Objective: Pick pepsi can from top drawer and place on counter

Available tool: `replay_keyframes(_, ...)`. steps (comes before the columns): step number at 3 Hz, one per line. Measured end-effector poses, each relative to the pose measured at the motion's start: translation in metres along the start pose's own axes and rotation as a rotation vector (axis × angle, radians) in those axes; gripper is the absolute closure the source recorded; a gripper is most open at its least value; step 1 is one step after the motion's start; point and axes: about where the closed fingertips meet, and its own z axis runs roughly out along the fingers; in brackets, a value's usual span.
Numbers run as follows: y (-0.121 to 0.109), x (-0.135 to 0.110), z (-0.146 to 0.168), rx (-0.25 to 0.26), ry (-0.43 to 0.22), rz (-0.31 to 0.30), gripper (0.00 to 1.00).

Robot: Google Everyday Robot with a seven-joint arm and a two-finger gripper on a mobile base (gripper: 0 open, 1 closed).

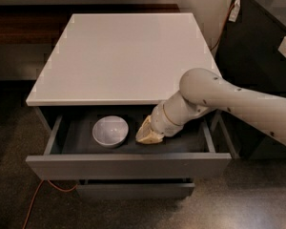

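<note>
Pepsi can: hidden from view, so its position, heading and long axis cannot be determined. Top drawer (128,166) stands pulled out beneath the white tabletop (124,56). The tool (148,133) sits low inside this drawer, just beside the white bowl (110,130). Tool state, open or closed: cannot tell.

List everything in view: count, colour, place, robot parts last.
counter: one, white, atop the cabinet
top drawer: one, grey, pulled open under the counter
bowl: one, white, in the top drawer, left of the gripper
lower drawer: one, grey, beneath the top drawer
cable: one, orange, floor at lower left
dark cabinet: one, black, right of the counter
arm: one, white, reaching from the right
gripper: one, tan, in the top drawer beside the bowl
</note>
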Motion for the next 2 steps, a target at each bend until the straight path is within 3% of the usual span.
replay_keyframes(2,0.008,0.002,0.028,-0.050,0.041,-0.019,1.00)
